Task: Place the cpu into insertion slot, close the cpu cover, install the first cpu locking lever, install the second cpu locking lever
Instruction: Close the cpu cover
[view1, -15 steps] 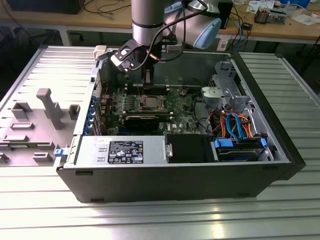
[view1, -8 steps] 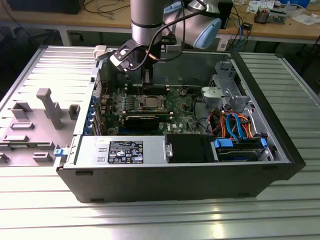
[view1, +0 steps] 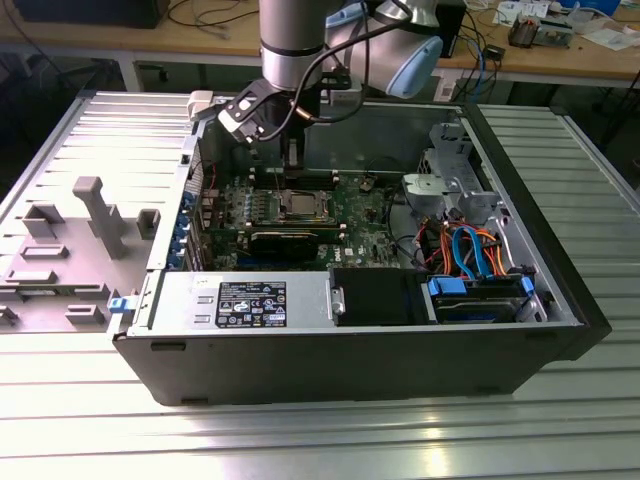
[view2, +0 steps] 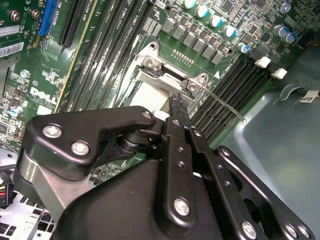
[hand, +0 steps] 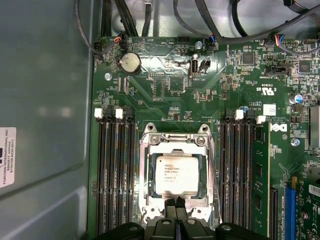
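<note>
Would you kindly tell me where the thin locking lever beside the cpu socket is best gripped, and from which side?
Probably near its free end. In the second wrist view, the locking lever is a thin straight rod running from the insertion slot corner across the memory slots. Come from above with the end effector fingers straddling the rod crosswise, since board parts crowd both sides.

Silvery-grey cpu (hand: 176, 174), green circuit board (hand: 165, 85)

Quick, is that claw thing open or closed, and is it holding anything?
Gripper: jaws shut, holding nothing visible, tips close beside the cpu.
</note>
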